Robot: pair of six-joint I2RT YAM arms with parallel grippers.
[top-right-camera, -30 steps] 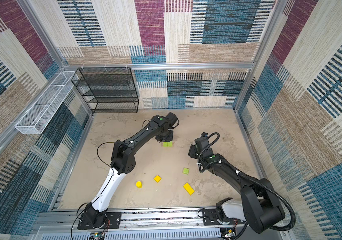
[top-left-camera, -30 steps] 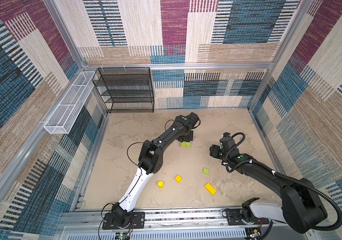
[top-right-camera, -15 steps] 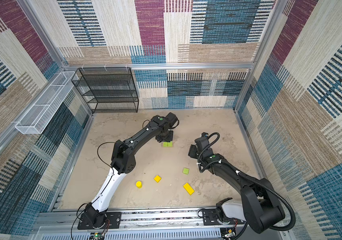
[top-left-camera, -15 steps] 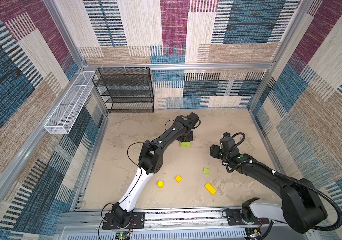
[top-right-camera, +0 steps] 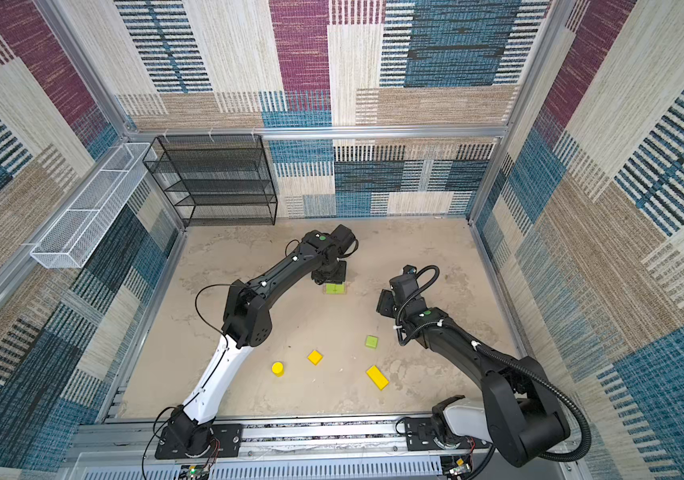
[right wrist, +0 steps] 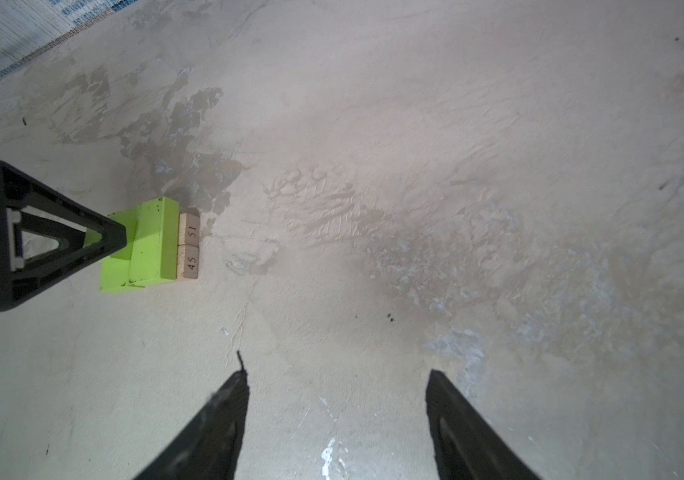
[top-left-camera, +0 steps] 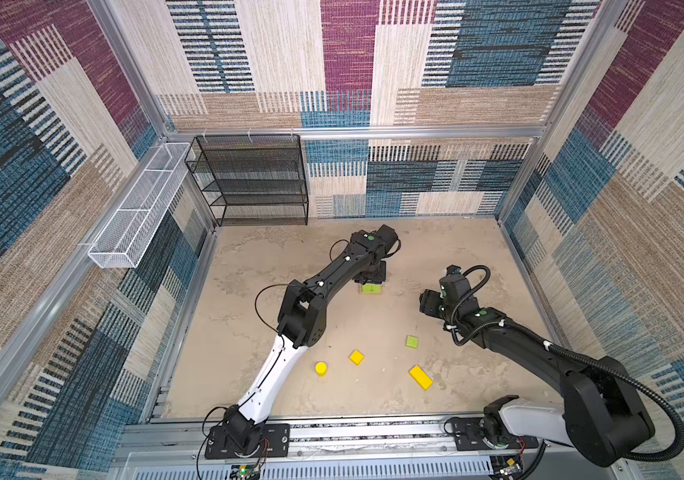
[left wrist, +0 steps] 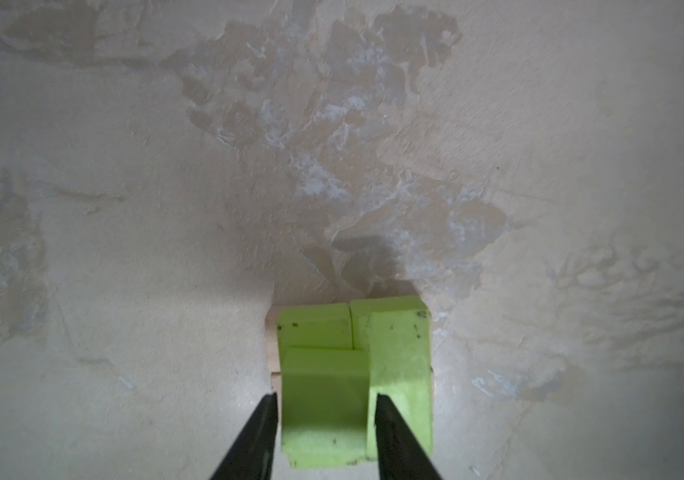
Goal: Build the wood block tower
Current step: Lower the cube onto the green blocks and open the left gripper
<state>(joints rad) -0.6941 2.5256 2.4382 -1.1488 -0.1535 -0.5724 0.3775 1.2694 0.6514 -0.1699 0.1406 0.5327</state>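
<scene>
Two tan planks [right wrist: 189,247] carry the tower [top-left-camera: 371,288] of lime-green blocks on the bench [top-left-camera: 232,332]. The left gripper [left wrist: 323,397] straddles its top block [left wrist: 323,419], jaws slightly parted, slim gaps either side. The right gripper [right wrist: 336,382] hangs spread and empty. A yellow cylinder [top-left-camera: 320,368], yellow cube [top-left-camera: 356,357], yellow bar [top-left-camera: 421,377] and lime-green cube [top-left-camera: 411,341] lie loose

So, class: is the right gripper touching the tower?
Apart. The right wrist view shows the right gripper open over bare tabletop, with clear tabletop between it and the tower.
</scene>
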